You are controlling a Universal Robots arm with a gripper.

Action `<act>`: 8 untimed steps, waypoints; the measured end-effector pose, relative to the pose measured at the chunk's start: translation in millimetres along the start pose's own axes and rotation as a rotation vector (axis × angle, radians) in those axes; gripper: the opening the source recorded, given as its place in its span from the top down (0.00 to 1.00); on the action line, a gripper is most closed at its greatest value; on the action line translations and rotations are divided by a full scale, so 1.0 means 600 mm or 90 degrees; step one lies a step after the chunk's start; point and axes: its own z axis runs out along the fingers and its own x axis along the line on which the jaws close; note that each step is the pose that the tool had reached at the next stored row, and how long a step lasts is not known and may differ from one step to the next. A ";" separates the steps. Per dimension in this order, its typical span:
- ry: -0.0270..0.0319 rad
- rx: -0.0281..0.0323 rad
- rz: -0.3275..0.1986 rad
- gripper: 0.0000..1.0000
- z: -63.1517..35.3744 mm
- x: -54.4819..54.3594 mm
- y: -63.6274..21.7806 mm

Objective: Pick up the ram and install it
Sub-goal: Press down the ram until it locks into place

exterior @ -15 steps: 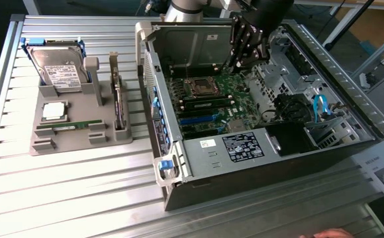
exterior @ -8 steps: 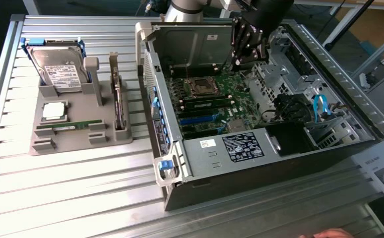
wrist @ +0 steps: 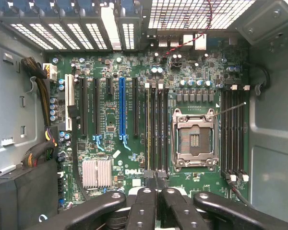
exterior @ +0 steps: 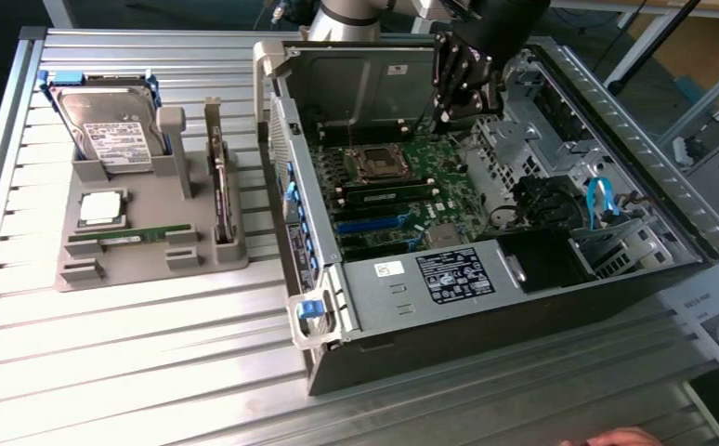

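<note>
In the exterior view, the gripper (exterior: 463, 110) hangs over the open computer case (exterior: 372, 288), above the far end of the motherboard (exterior: 397, 218), well apart from the ram. The ram (exterior: 130, 236) lies on its edge in a front slot of the gray holder (exterior: 149, 265), on the table (exterior: 149, 353) to the exterior view's left of the case. The holder also carries a hard drive (exterior: 111, 130), a silver processor chip (exterior: 99, 209) and a dark card (exterior: 219, 186).

In the wrist view, the gripper (wrist: 156, 176) has its fingers pressed together. The tips sit over one end of the long memory slots (wrist: 156, 129), just beside the open processor socket (wrist: 194, 139) on the motherboard (wrist: 110, 96).
</note>
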 end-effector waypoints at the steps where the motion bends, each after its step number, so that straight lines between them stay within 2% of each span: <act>1: 0.0000 0.0000 0.000 0.90 0.000 0.000 -0.002; 8: 0.0001 0.0000 0.000 0.90 -0.001 0.000 -0.024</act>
